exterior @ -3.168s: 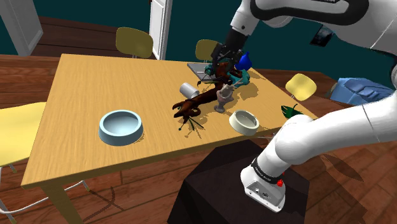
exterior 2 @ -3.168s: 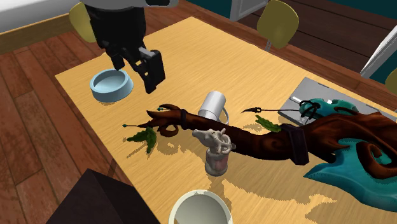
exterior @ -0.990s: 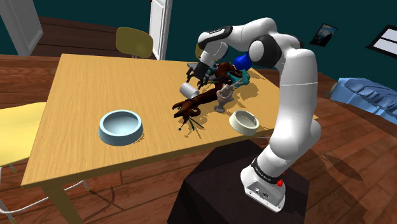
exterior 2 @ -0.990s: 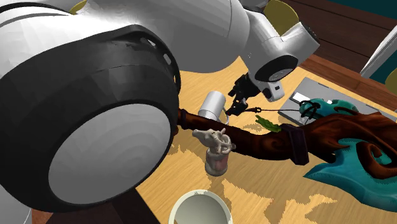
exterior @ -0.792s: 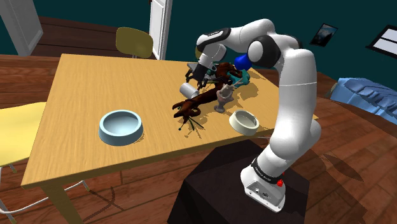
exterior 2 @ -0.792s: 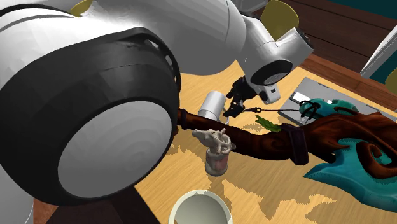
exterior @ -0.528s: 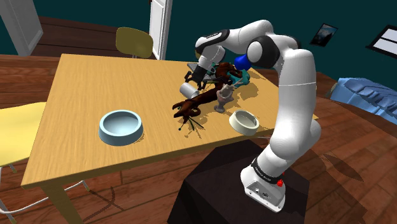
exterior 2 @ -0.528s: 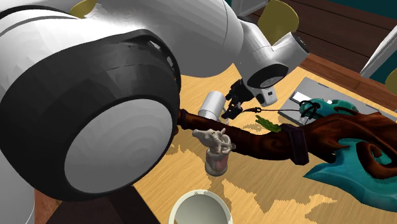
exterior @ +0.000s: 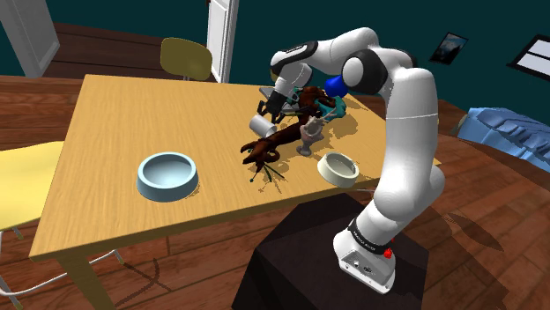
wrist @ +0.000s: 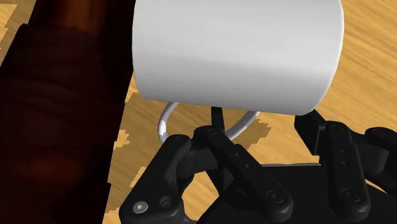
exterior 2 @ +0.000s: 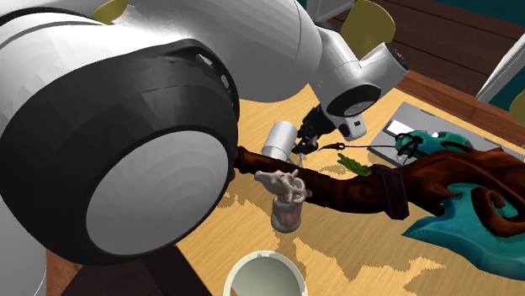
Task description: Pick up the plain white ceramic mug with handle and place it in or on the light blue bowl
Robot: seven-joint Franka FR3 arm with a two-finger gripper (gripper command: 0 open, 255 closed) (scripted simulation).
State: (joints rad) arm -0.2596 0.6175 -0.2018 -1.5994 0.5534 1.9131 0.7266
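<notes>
Shoulder view first: your arm (exterior: 401, 106) reaches over the wooden worktop (exterior: 115, 132) and puts the gripper (exterior: 267, 109) just above the white mug (exterior: 260, 124), which lies on its side beside the tip of a brown branch-shaped piece (exterior: 269, 145). The light blue bowl (exterior: 167, 175) sits well apart from the mug, toward this view's lower left. In the second exterior view you see the mug (exterior 2: 279, 137) lying against the worktop with the gripper (exterior 2: 303, 143) right at its handle side, and the branch-shaped piece (exterior 2: 353, 189) running just beside both. Through the wrist view, the mug (wrist: 235, 51) lies crosswise ahead of the gripper (wrist: 262, 121), its handle (wrist: 164, 124) turned toward you. The fingers (wrist: 219, 143) stand apart with one side of the handle between them, clasping nothing.
</notes>
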